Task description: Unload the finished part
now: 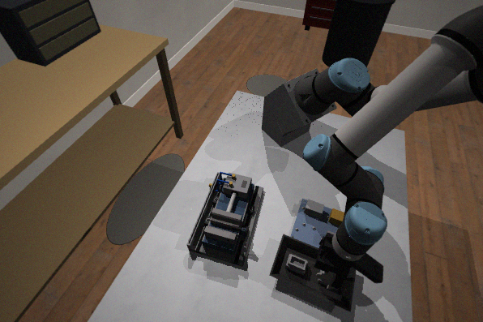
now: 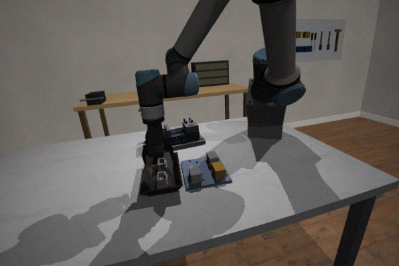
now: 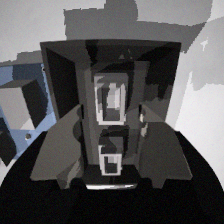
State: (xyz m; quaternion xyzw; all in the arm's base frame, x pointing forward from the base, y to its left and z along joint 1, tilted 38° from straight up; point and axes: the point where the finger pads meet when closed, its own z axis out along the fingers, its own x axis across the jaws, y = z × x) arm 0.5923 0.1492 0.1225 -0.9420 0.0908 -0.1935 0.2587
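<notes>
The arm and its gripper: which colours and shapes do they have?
The arm has pale grey tube links, dark grey rounded joints and light blue round caps. A light band rings its wrist. The gripper is dark and blocky. No cables or markings show.

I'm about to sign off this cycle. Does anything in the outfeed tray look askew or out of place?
Nothing stands out. Two pocketed blocks sit upright, in line, in the black tray. The gripper stands over the farther one, fingers open.

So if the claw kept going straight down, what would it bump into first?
Probably the pocketed block sitting right between its fingers, resting in the black outfeed tray beside the other block. The claw looks open around it.
</notes>
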